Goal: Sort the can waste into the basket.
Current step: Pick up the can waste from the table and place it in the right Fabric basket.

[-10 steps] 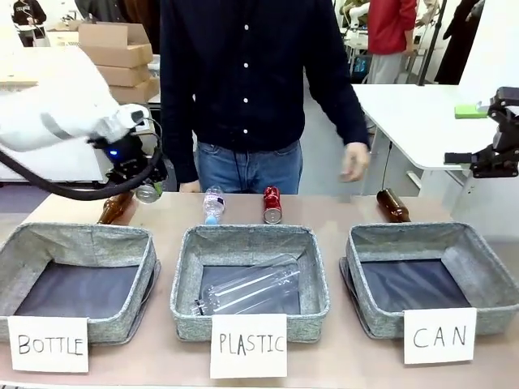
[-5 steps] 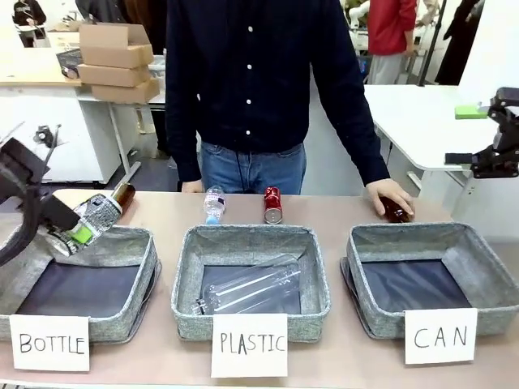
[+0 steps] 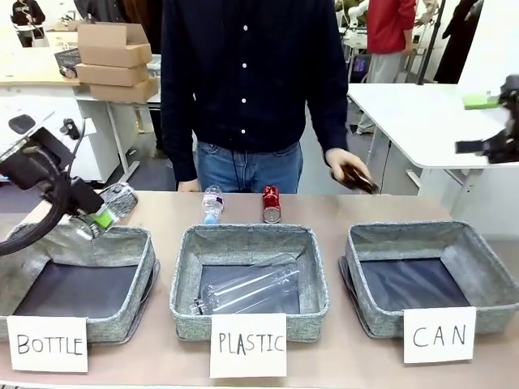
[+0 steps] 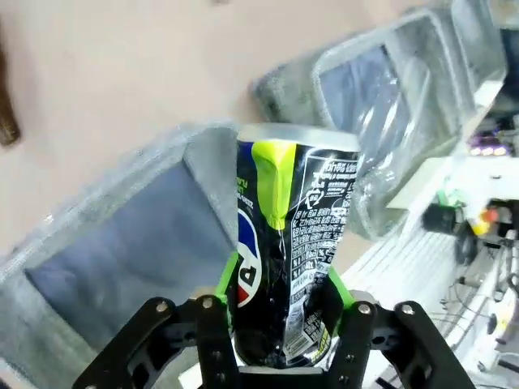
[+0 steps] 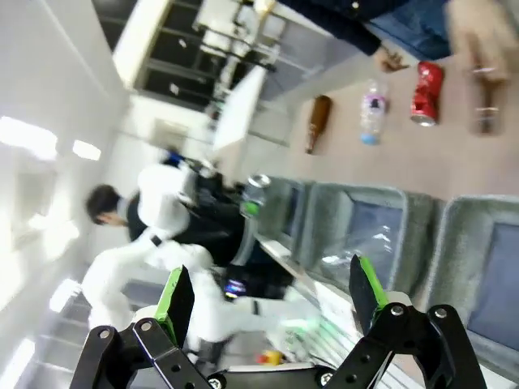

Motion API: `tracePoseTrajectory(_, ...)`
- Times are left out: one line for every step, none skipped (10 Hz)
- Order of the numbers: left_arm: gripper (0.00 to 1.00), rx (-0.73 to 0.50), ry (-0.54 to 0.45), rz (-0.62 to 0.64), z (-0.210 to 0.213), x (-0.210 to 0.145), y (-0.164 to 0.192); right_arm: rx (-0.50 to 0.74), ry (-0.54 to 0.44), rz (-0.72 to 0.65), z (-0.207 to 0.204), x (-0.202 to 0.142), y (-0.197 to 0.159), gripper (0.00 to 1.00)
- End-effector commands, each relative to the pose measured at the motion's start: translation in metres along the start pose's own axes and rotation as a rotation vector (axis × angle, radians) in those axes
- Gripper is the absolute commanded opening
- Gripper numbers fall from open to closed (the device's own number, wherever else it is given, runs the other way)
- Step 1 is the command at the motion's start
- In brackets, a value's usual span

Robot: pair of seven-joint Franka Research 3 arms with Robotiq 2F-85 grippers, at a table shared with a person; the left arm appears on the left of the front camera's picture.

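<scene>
My left gripper [image 3: 91,220] is shut on the dark grey-black can [image 3: 117,201] and holds it tilted above the back edge of the bin carded "BOTTLE" [image 3: 122,243]. In the left wrist view the dented can [image 4: 292,243], black with green print, sits between the green pads [image 4: 340,292]. The red can [image 3: 272,204] lies on the table behind the middle bin. The basket carded "CAN" [image 3: 357,243] stands at the right with nothing in it. My right gripper [image 3: 486,147] hangs open at the far right edge, high above the table. From the right wrist the red can [image 5: 426,93] shows far off.
The person stands at the far side; one hand [image 3: 345,166] holds a brown glass bottle [image 3: 361,180] above the table. A small plastic bottle [image 3: 212,204] lies beside the red can. The middle bin carded "PLASTIC" [image 3: 316,275] holds a clear bottle [image 3: 251,288].
My left arm swung the dark can from behind the table's back left up to the BOTTLE bin's back edge. The person's hand lifted the brown bottle off the table at the right.
</scene>
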State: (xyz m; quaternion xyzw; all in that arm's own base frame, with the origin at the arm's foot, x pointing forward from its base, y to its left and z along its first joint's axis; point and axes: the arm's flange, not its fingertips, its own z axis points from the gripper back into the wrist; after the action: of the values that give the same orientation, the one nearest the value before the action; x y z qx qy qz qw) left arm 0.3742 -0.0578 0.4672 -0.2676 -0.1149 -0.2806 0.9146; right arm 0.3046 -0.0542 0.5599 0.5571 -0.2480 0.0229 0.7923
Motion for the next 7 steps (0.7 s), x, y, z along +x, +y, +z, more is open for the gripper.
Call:
tracePoseTrajectory(0.43,-0.012,-0.134,-0.255,-0.031,0.055,-0.06,-0.186,0.067,0.185,0.072,-0.002,0.045,1.0)
tracePoseTrajectory(0.43,-0.027,-0.137,-0.432,-0.044,0.087,-0.112,-0.273,0.087,0.211,0.119,-0.014,0.044,1.0)
tracePoseTrajectory(0.43,-0.051,-0.129,-0.621,-0.058,0.113,-0.176,-0.359,0.108,0.205,0.163,-0.037,0.026,1.0)
tracePoseTrajectory(0.43,-0.103,-0.098,-0.732,-0.075,0.127,-0.225,-0.439,0.133,0.178,0.184,-0.063,0.007,1.0)
tracePoseTrajectory(0.43,-0.131,-0.098,-0.803,-0.099,0.14,-0.271,-0.414,0.154,0.156,0.192,-0.085,-0.008,1.0)
tracePoseTrajectory(0.43,-0.096,-0.107,-0.877,-0.137,0.159,-0.321,-0.343,0.179,0.127,0.192,-0.1,-0.024,1.0)
tracePoseTrajectory(0.43,-0.111,-0.059,-0.927,-0.184,0.178,-0.37,-0.258,0.11,0.088,0.185,-0.101,-0.044,1.0)
